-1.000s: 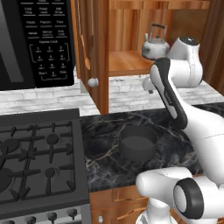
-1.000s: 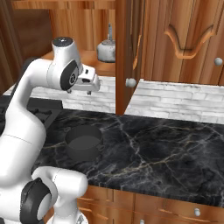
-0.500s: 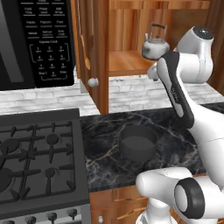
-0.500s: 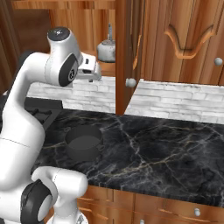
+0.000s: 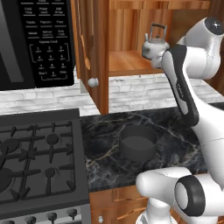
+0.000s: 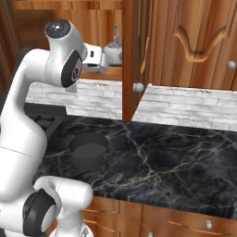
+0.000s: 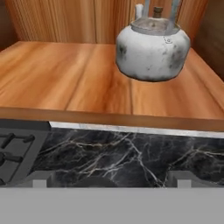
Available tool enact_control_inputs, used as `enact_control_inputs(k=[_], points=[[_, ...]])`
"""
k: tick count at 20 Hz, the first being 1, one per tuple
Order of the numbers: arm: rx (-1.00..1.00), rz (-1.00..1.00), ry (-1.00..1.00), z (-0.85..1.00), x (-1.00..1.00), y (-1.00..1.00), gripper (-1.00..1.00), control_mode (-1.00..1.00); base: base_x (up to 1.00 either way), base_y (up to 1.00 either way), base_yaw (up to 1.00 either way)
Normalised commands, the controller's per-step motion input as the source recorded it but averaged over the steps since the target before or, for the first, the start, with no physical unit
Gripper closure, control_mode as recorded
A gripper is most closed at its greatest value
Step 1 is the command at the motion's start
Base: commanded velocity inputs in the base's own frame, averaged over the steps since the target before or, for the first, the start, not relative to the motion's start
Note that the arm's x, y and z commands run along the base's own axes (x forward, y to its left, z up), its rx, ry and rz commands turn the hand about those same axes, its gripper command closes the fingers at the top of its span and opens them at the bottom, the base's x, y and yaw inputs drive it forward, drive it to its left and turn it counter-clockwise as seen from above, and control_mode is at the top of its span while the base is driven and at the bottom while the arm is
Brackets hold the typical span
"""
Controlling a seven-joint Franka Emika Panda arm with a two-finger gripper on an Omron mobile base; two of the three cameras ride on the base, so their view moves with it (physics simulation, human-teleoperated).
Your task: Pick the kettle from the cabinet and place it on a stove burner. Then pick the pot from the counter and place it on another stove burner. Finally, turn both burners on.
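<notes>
The silvery kettle [image 7: 152, 50] stands upright on the wooden shelf [image 7: 65, 81] of the open cabinet [image 5: 94, 43], toward its right back corner. My gripper [image 7: 109, 181] hovers just in front of the shelf edge, open and empty, with the kettle ahead and slightly right of it. From the right base view the hand [image 6: 95, 55] points at the kettle [image 6: 113, 50] at shelf height. The dark grey pot [image 5: 138, 142] sits on the black marble counter [image 5: 105, 144] below, right of the stove burners [image 5: 39, 153].
The cabinet door [image 6: 134, 55] stands open edge-on with its round knob [image 6: 138, 87], left of the kettle in the left base view. A black microwave [image 5: 35, 39] hangs above the range. Closed wall cabinets [image 6: 199, 41] lie further right.
The arm has lifted and reached forward, bringing the hand from just below the shelf up to its height and closer to the kettle. The jaws have stayed open.
</notes>
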Motion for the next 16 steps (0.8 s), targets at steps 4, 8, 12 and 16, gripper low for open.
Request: enact_control_inputs(k=[4, 8, 12, 16], points=[[0.0, 0.0, -0.16, 0.35, 0.05, -0.11, -1.0, -1.0, 0.0, 0.0, 0.0], [0.0, -0.03, -0.13, 0.27, 0.07, -0.05, -1.0, -1.0, 0.0, 0.0, 0.0], [0.0, -0.08, -0.14, 0.09, 0.01, -0.06, -1.0, -1.0, 0.0, 0.0, 0.0], [0.0, -0.07, -0.17, 0.05, 0.0, -0.03, -1.0, -1.0, 0.0, 0.0, 0.0]])
